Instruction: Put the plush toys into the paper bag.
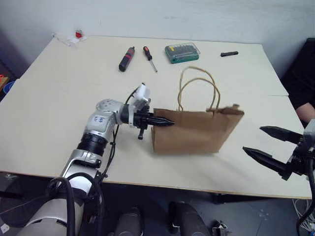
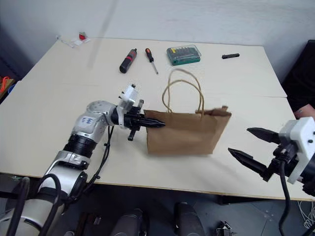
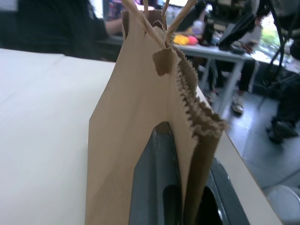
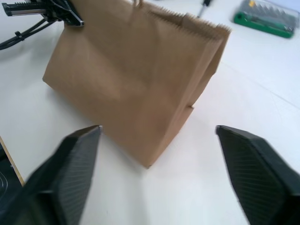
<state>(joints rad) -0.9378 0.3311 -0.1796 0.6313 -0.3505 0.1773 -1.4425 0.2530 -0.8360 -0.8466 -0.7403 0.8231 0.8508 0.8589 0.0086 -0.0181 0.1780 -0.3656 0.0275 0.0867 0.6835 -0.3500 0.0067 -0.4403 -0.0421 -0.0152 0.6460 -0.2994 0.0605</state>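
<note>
The brown paper bag [image 1: 192,130] stands upright in the middle of the table, its two loop handles [image 1: 199,83] sticking up. My left gripper [image 1: 165,121] points sideways at the bag's left top corner and is shut on the paper edge. In the left wrist view the serrated bag rim [image 3: 197,112] runs between my fingers [image 3: 152,187]. My right gripper [image 1: 252,139] hangs open to the right of the bag, apart from it, with nothing between its fingers; the right wrist view faces the bag's side [image 4: 136,79]. The plush toys are out of view.
At the table's far side lie a black-and-red screwdriver [image 1: 127,59], a red-handled screwdriver [image 1: 149,58], a green bit case [image 1: 182,52] and a small black part [image 1: 229,53]. A red-and-white scrap [image 1: 78,35] sits at the far left corner. The table's front edge [image 1: 197,189] is close.
</note>
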